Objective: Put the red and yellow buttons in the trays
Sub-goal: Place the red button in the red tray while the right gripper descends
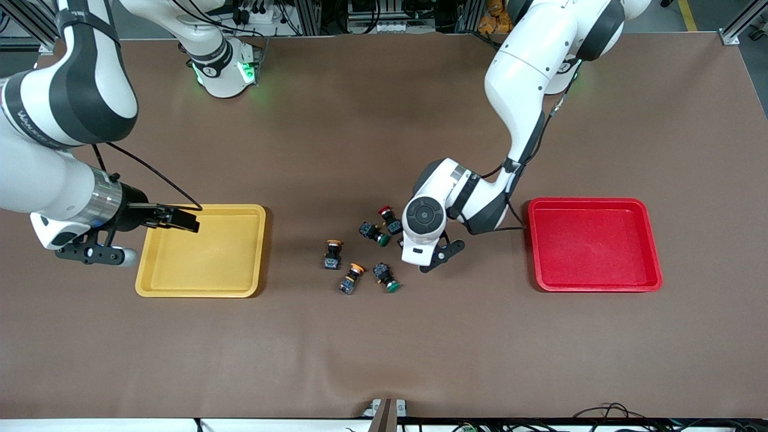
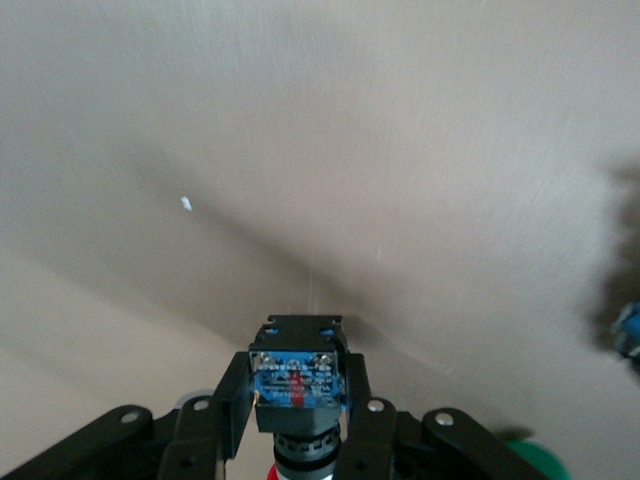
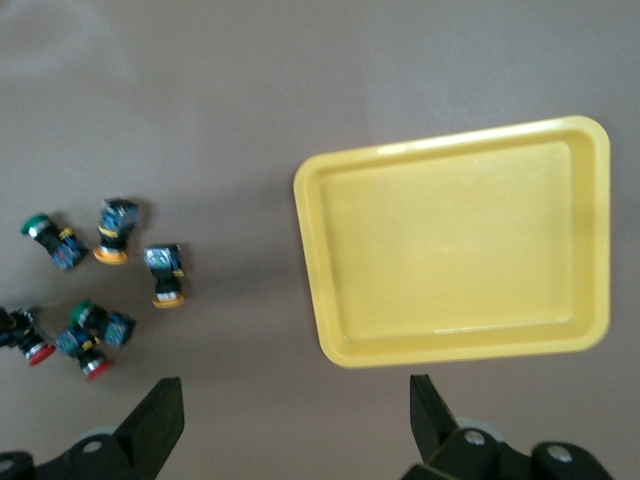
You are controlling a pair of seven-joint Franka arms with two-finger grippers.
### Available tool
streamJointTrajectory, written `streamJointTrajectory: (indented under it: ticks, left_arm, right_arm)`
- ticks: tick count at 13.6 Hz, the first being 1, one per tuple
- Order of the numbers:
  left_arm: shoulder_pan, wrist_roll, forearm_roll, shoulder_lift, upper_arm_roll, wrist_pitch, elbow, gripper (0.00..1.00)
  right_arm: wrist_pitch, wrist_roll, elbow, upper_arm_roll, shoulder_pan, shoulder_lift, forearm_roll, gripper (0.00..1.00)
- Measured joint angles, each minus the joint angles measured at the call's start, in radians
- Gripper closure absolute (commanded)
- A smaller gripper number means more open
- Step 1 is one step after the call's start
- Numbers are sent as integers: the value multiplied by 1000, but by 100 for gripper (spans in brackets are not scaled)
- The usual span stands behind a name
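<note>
Front view: a matte brown mat (image 1: 384, 360) covers the table, and two shallow, glossy plastic trays with rounded corners sit on it, each bare inside. The yellow tray (image 1: 201, 291) lies at nine o'clock from a loose cluster of small push-buttons, and the red tray (image 1: 594, 285) at three o'clock. In the cluster I can see a red-capped button (image 1: 389, 217) at twelve o'clock, two yellow-capped buttons (image 1: 333, 253) on the side toward the yellow tray, and two green-capped buttons (image 1: 387, 277), all with blocky black-and-blue bodies and round caps. The left gripper (image 1: 408, 246) is down at the cluster's three o'clock edge, its white wrist covering what it grips. The right gripper (image 1: 183, 219) hangs over the yellow tray's rim at about ten o'clock of that tray. Left wrist view: the left gripper (image 2: 297, 398) has its black fingers (image 2: 235, 395) pressed onto the flat sides of the held button (image 2: 297, 350), pinching its blue-and-black terminal block; a sliver of red shows at the cap end, and smooth mat fills the rest. Right wrist view: the right gripper (image 3: 295, 430) is spread wide and holds nothing, with a black finger at each side of the gap. The yellow tray (image 3: 450, 345) shows whole at three o'clock, and the yellow-capped buttons (image 3: 165, 275) lie tipped on their sides on the mat at nine o'clock, clear of either tray.
</note>
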Motion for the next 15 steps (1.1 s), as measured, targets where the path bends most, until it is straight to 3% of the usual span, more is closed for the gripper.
streamJointTrajectory:
  ticks: [4, 8, 15]
  left_arm:
    - [99, 143, 13, -71, 12, -87, 7, 100]
    - [266, 429, 40, -101, 17, -169, 6, 100]
    - [504, 866, 178, -101, 14, -181, -4, 100]
  right_arm:
    - [164, 155, 2, 1, 65, 86, 6, 0]
    - [215, 253, 71, 1, 116, 191, 6, 0]
    - [373, 309, 138, 1, 186, 370, 6, 0]
